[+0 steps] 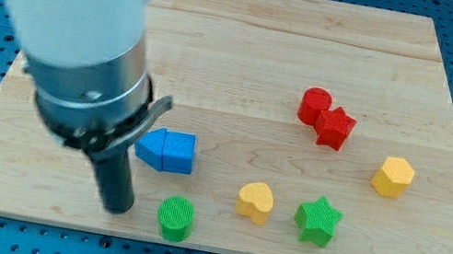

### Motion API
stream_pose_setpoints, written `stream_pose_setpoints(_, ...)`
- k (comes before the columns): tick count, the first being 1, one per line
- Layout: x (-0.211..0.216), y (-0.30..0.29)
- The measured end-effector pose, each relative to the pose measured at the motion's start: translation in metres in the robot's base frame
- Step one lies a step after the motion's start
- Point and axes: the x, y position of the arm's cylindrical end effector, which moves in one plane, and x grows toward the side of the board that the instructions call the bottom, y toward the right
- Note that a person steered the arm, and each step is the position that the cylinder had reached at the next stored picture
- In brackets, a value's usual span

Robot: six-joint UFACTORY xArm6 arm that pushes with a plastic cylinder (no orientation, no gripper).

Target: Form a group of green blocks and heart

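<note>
A green round block (176, 217) sits near the view's bottom edge of the wooden board. A yellow heart (256, 200) lies to its right, and a green star (318, 220) lies just right of the heart. My tip (116, 208) rests on the board a short way left of the green round block, apart from it.
A blue triangle and a blue cube, touching each other, lie just above and right of my tip. A red round block (314, 104) touches a red star (335, 127) at the upper right. A yellow hexagon (393, 176) lies at the right. The board's bottom edge (214, 251) is close.
</note>
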Motion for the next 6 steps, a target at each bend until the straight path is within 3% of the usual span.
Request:
stream_pose_setpoints(1,0.013,0.038)
stream_pose_setpoints(3,-0.004,0.175)
stream_pose_setpoints(5,0.013,0.176)
stream_pose_setpoints(6,0.001,0.271)
